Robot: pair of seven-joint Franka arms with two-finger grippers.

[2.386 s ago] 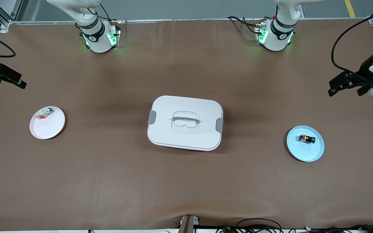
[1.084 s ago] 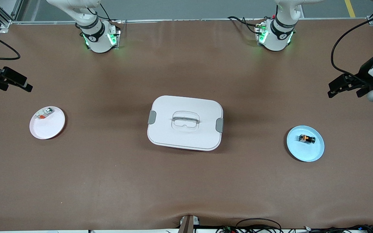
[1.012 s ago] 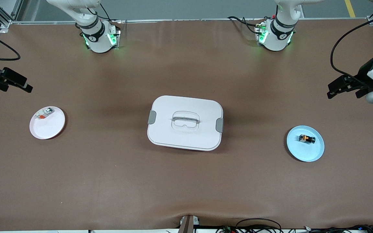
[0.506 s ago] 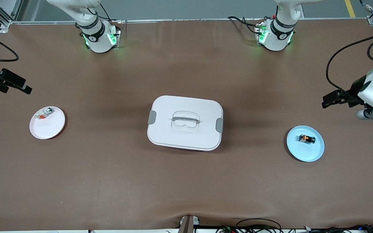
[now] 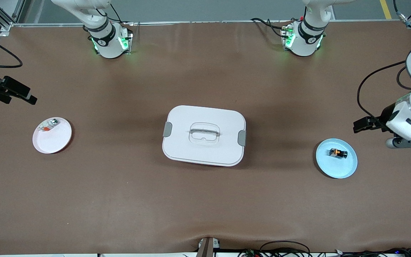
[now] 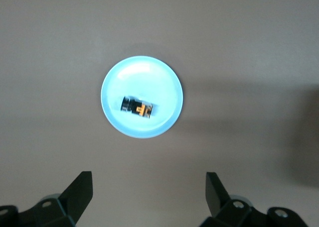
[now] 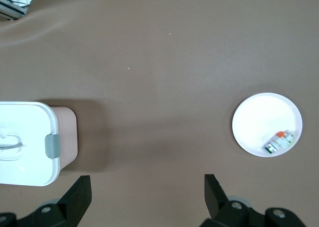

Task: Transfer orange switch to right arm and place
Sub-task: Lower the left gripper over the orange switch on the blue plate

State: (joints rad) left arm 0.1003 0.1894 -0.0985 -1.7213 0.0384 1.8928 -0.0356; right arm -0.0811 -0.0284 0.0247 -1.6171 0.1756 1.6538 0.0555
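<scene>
The right gripper (image 5: 20, 95) hovers with jaws apart over bare table near a white plate (image 5: 57, 141) holding a pale part (image 5: 48, 125); this arm waits. A closed white lidded box (image 5: 204, 135) sits mid-table. The orange switch (image 5: 338, 153) lies on a light blue plate (image 5: 341, 169) at the left arm's end. The left gripper (image 5: 362, 125), jaws spread wide, hangs above table just beside that plate. The switch is tiny, so a poorly centred pinch could knock it aside.
</scene>
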